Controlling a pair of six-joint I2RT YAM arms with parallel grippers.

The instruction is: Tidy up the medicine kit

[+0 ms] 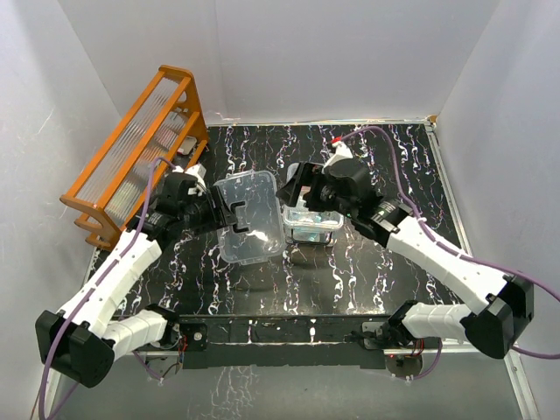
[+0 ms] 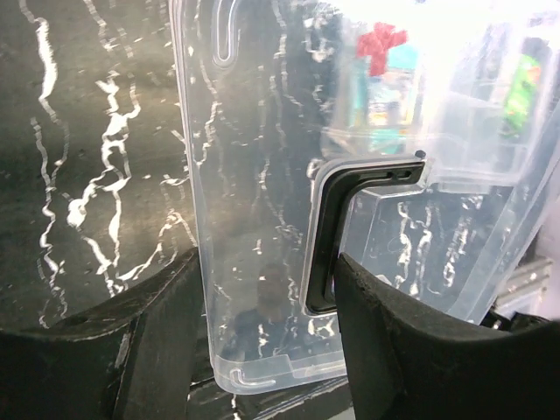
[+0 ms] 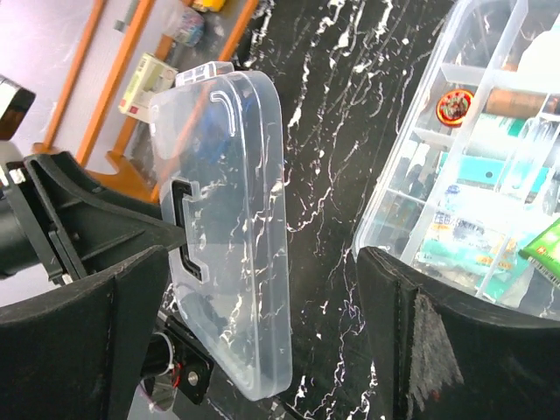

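Observation:
The clear lid [image 1: 254, 223] with its dark handle [image 1: 234, 213] is held up on edge, tilted, above the table left of centre. My left gripper [image 1: 219, 214] is shut on the lid at the handle. In the left wrist view the lid [image 2: 262, 175] sits between my fingers [image 2: 166, 341] and the handle [image 2: 328, 236] lies against the right finger. The open clear box [image 1: 312, 229] with its compartmented tray, small bottles and packets stands on the table just right of the lid. My right gripper [image 1: 299, 188] hovers open and empty over the box's left end, between the lid [image 3: 236, 219] and the box [image 3: 472, 201].
An orange wooden rack [image 1: 131, 157] with ribbed clear panels stands at the back left, close behind the left arm; it also shows in the right wrist view [image 3: 114, 87]. The black marbled table [image 1: 367, 271] is walled in white on three sides.

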